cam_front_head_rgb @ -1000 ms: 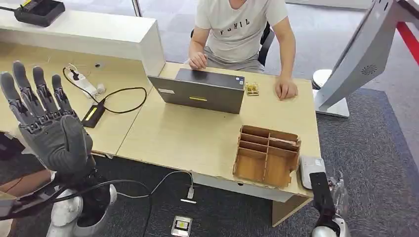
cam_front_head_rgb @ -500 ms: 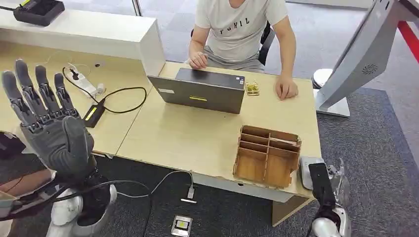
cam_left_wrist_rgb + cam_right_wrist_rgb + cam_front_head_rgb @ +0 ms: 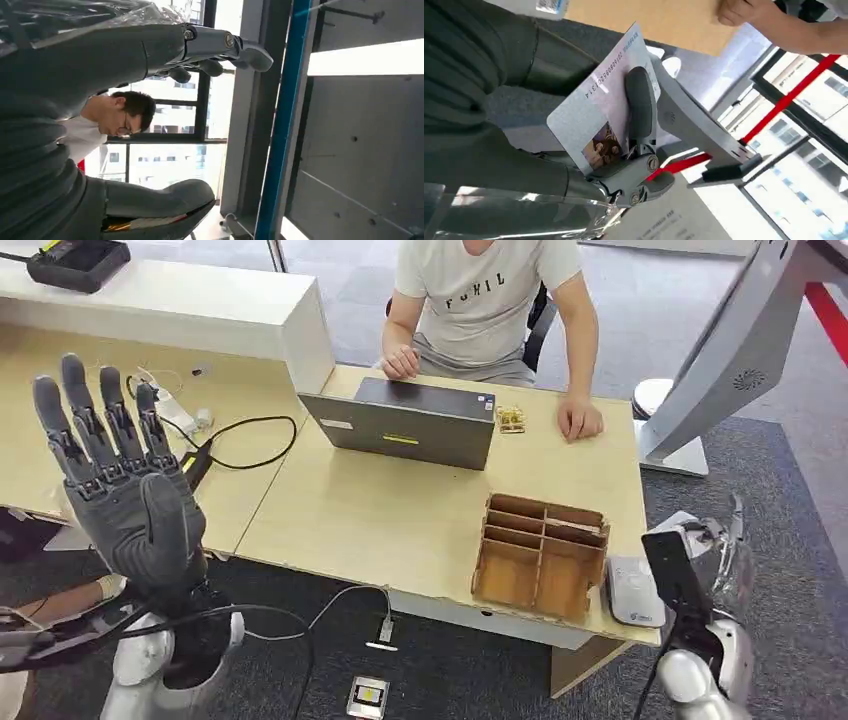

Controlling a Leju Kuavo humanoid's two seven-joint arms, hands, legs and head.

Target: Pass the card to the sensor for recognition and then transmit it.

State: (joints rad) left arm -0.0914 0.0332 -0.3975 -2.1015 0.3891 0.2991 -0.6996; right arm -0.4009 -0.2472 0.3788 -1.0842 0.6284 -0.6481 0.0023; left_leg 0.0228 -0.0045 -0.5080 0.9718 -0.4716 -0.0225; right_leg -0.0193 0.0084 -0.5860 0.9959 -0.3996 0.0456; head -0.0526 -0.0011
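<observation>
**A:** What do we see from the head view?

**B:** We see a pale wooden tabletop (image 3: 400, 510). A person (image 3: 490, 300) sits at twelve o'clock behind a grey laptop (image 3: 405, 425). A wooden organizer (image 3: 540, 555) stands at five o'clock, and just beside it, at the tabletop's corner, lies the white sensor (image 3: 632, 590).

**A:** Where is the card?

**B:** The right robot hand (image 3: 624, 145) grasps it. In the right wrist view, the card (image 3: 596, 112) is pinned under a dark finger, showing a small picture and a printed number. In the head view that robot hand (image 3: 700, 570) is at four o'clock, just beside the sensor.

**A:** And the other?

**B:** The left robot hand (image 3: 125, 490) is released at nine o'clock, fingers spread and upright, holding nothing.
</observation>
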